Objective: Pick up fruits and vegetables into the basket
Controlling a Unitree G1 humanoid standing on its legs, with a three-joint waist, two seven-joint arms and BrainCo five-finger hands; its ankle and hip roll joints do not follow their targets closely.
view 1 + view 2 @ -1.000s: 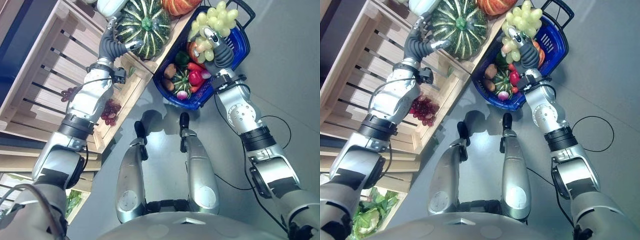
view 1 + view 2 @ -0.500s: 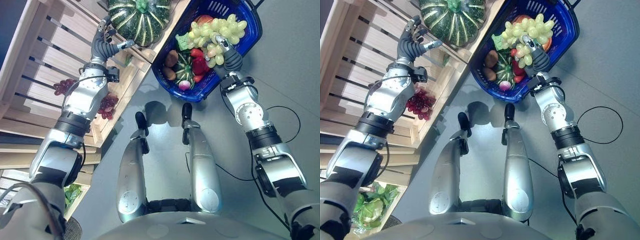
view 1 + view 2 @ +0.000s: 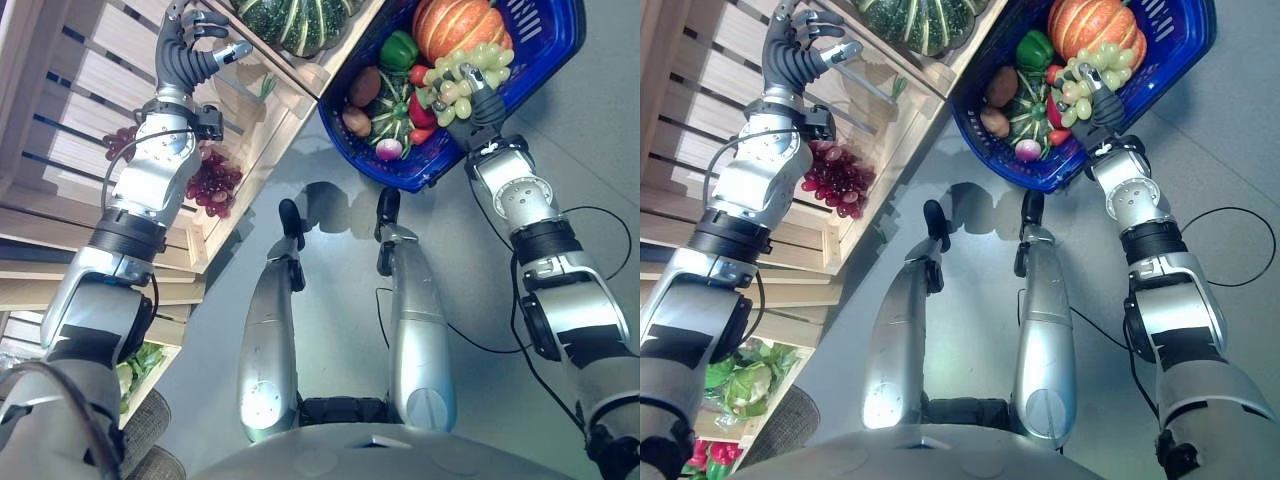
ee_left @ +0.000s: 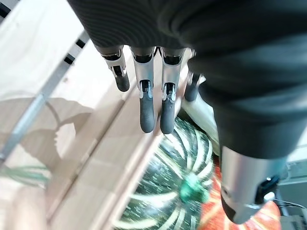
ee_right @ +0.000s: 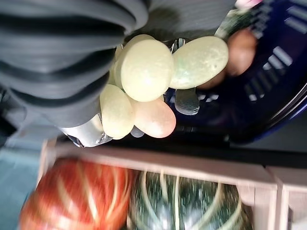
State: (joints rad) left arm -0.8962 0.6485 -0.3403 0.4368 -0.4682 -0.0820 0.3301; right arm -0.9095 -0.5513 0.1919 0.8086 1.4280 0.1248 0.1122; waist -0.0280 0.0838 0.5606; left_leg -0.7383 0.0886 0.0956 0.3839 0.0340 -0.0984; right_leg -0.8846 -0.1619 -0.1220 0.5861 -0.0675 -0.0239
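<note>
My right hand (image 3: 484, 103) is shut on a bunch of green grapes (image 3: 462, 75) and holds it over the near side of the blue basket (image 3: 545, 55). In the right wrist view the grapes (image 5: 144, 72) press against the palm with a finger (image 5: 186, 100) curled between them. The basket holds an orange pumpkin (image 3: 455, 25), a green pepper (image 3: 398, 48), a small striped squash (image 3: 392, 112), a radish and brown round items. My left hand (image 3: 188, 55) is open and holds nothing, over the wooden crate shelf (image 3: 95, 70), a short way from the big green pumpkin (image 3: 300, 20).
A bunch of purple grapes (image 3: 208, 180) lies in the lower crate by my left forearm. Leafy greens (image 3: 735, 385) sit in a crate at the lower left. The basket stands on grey floor (image 3: 600, 170) beside the shelf's corner (image 3: 310, 80).
The camera has shifted. My left hand has drawn back from the green pumpkin. My right hand has kept the green grapes and come toward the basket's near side.
</note>
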